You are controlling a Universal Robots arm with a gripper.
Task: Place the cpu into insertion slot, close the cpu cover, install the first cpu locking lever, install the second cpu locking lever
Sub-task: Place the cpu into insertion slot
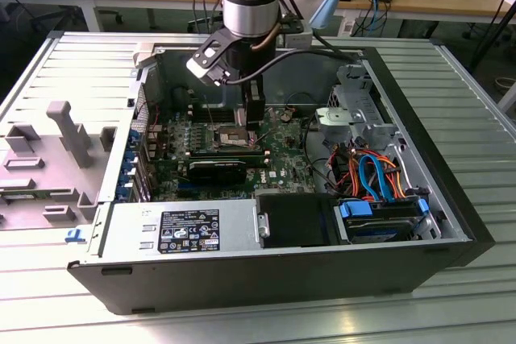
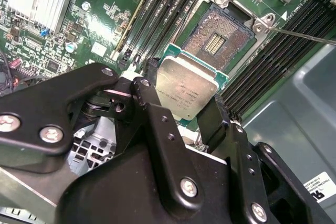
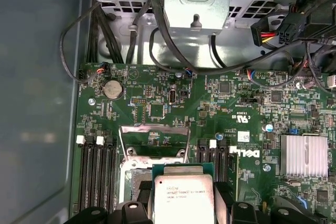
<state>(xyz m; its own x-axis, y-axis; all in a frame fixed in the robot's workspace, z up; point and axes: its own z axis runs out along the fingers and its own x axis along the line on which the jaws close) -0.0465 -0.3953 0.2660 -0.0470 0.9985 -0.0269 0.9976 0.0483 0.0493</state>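
Claw [image 2: 181, 95]: pinched on the cpu [image 2: 189, 85], which is gripped at opposite edges between two black fingers [image 2: 148, 82], metal top turned up toward the wrist.
Insertion slot [image 2: 218, 40]: uncovered, dark centre exposed, just beyond the claw tip.
Cpu cover [image 3: 154, 141]: seen tilted open, past the slot from the claw.
Motherboard [image 1: 286, 151]: located directly beneath the claw.

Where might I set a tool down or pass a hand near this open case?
The ribbed tabletop is bare on the exterior view's right of the case and along its front. Inside is crowded: the jaws hold the cpu by the insertion slot between memory slots; cables fill the drive corner.
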